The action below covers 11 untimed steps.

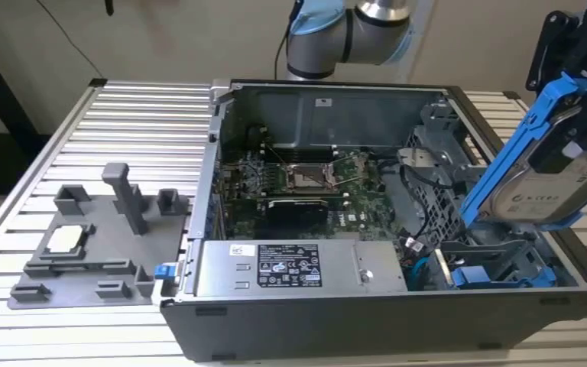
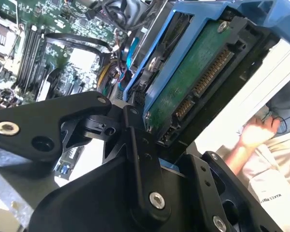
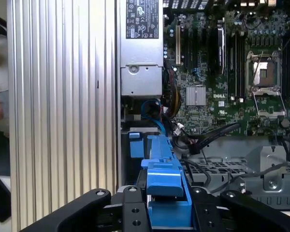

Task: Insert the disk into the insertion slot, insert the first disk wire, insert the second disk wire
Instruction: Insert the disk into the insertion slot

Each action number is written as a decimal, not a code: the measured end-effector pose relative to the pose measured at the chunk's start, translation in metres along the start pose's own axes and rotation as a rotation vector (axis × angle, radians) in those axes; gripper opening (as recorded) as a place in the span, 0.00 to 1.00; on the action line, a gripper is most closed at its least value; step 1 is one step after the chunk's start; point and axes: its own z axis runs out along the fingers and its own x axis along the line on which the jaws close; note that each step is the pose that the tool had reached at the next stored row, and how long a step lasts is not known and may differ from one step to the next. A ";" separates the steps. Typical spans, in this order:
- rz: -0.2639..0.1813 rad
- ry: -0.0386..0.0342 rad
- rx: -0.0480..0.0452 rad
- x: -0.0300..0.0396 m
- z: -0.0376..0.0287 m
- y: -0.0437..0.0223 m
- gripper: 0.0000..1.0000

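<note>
My gripper (image 1: 576, 145) is shut on the disk (image 1: 540, 200), a silver-grey drive in a bright blue carrier. The disk hangs tilted, one end up, over the right end of the open computer case. Its lower end is just above the insertion slot (image 1: 485, 254), a grey metal bay in the drive cage. In the second wrist view the disk (image 2: 193, 82) shows its green board and connector between the black fingers (image 2: 137, 145). The blue carrier (image 3: 163, 176) sits in the gripper (image 3: 166, 208) in the first wrist view. A blue cable (image 1: 414, 267) lies beside the cage, unplugged from the disk.
A second blue-ended carrier (image 1: 497, 277) sits low in the cage. The silver power-supply box (image 1: 273, 267) and motherboard (image 1: 293, 180) lie to the exterior view's left. A grey fixture (image 1: 89, 237) rests on the ribbed table (image 1: 131, 122). A person's hand (image 2: 256, 133) is nearby.
</note>
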 end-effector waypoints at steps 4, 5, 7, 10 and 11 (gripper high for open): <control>-0.001 0.0009 0.0000 0.0000 0.0066 -0.0003 0.33; -0.001 0.0008 0.0001 0.0002 0.0084 -0.0004 0.33; -0.001 0.0010 0.0001 0.0004 0.0120 -0.0005 0.33; -0.002 0.0012 0.0001 0.0007 0.0174 -0.0007 0.33; -0.003 0.0011 0.0001 0.0008 0.0193 -0.0009 0.33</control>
